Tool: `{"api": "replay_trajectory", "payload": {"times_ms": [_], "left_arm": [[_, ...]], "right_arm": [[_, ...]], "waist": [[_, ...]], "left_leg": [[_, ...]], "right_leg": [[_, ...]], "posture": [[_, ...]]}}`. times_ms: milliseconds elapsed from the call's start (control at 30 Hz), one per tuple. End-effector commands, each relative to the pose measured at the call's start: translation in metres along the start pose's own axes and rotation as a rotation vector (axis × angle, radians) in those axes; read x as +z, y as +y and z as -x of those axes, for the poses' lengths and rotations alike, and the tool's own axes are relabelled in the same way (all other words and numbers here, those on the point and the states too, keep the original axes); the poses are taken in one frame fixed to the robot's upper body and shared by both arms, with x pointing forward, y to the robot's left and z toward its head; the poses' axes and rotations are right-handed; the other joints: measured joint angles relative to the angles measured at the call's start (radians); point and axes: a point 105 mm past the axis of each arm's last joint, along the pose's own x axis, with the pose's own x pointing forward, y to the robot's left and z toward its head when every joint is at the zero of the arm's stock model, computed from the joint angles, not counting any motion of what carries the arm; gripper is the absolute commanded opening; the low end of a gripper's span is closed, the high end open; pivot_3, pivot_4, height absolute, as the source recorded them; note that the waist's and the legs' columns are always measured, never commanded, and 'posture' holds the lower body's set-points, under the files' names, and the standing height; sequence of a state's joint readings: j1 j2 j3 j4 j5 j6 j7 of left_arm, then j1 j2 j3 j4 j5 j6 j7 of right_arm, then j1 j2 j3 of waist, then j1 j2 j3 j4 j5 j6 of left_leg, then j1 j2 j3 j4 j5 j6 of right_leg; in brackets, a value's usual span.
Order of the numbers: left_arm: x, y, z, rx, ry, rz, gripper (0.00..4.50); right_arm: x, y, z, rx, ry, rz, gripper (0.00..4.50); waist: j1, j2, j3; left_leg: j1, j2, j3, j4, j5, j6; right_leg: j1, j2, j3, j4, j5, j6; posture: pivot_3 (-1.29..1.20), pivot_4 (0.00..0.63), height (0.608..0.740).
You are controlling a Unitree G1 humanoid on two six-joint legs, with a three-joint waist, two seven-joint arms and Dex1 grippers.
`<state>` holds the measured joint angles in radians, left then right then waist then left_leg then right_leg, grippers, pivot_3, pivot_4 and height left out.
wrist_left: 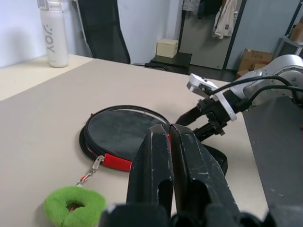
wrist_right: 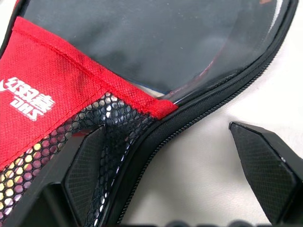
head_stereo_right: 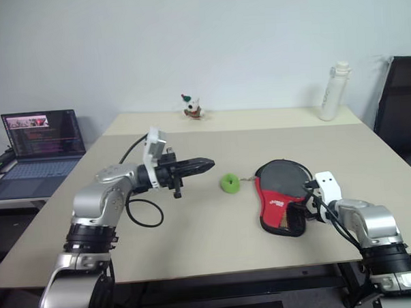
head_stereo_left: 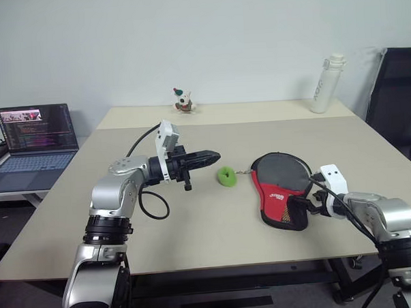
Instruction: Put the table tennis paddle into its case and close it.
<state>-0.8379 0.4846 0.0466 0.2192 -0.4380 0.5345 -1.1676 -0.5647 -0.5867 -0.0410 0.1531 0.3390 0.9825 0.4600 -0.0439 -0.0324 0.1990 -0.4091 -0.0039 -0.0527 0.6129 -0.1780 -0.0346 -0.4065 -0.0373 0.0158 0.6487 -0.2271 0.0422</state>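
Observation:
The case lies flat on the table right of centre, a red and black-mesh panel over its narrow end, a green ball on its zip pull to the left. The paddle's round black face shows under the case's glossy round part. My right gripper is open and straddles the case's near right edge. One finger rests on the mesh, the other over bare table. My left gripper is shut and holds nothing. It hangs level above the table, pointing right, up and left of the ball.
A white water bottle stands at the table's far right and a small toy figure at the far middle. An open laptop sits on a side table to the left. A black chair is beyond the right edge.

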Motion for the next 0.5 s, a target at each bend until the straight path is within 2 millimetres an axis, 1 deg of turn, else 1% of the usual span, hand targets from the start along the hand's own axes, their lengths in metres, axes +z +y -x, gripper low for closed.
{"api": "replay_trajectory", "payload": {"times_ms": [33,67,267,400,433,500], "left_arm": [[0.015,-0.003,0.001,-0.009,-0.028,-0.064,0.18],[0.014,-0.004,0.002,-0.007,-0.024,-0.066,0.18],[0.009,-0.007,0.008,-0.005,-0.006,-0.064,0.18],[0.004,-0.015,0.018,-0.025,0.011,-0.042,0.18],[0.002,-0.017,0.021,-0.030,0.019,-0.034,0.18],[-0.002,-0.020,0.028,-0.033,0.038,-0.022,0.18]], "right_arm": [[-0.001,0.013,-0.012,0.051,0.019,0.014,3.88],[0.000,0.018,-0.014,0.074,0.023,0.015,3.62],[0.005,0.038,-0.022,0.178,0.035,-0.003,1.48],[0.011,0.049,-0.029,0.239,0.037,-0.010,0.16],[0.015,0.053,-0.031,0.261,0.031,-0.007,0.03],[0.021,0.061,-0.033,0.300,0.020,0.006,0.03]], "waist": [[-0.005,-0.001,0.000],[-0.009,-0.001,-0.001],[-0.022,-0.002,-0.001],[-0.031,-0.002,-0.001],[-0.033,-0.002,-0.001],[-0.041,-0.002,-0.001]], "left_leg": [[0.001,0.000,0.000,0.000,0.000,0.000],[0.002,0.000,0.001,0.000,0.000,0.000],[0.003,0.002,0.002,-0.001,0.000,0.000],[0.004,0.003,0.002,-0.001,0.000,0.000],[0.005,0.003,0.003,-0.001,0.000,0.000],[0.005,0.003,0.003,-0.001,0.000,0.000]], "right_leg": [[0.001,0.000,0.000,0.000,0.000,0.000],[0.002,0.000,0.001,0.000,0.000,0.000],[0.002,0.002,0.002,0.000,0.001,0.000],[0.002,0.002,0.002,0.001,0.001,0.000],[0.002,0.002,0.003,0.001,0.001,-0.001],[0.002,0.002,0.003,0.001,0.001,-0.001]], "posture": [[0.00,0.150,0.740],[0.00,0.150,0.740],[0.00,0.150,0.740],[0.00,0.150,0.740],[0.00,0.150,0.740],[0.00,0.150,0.740]]}}
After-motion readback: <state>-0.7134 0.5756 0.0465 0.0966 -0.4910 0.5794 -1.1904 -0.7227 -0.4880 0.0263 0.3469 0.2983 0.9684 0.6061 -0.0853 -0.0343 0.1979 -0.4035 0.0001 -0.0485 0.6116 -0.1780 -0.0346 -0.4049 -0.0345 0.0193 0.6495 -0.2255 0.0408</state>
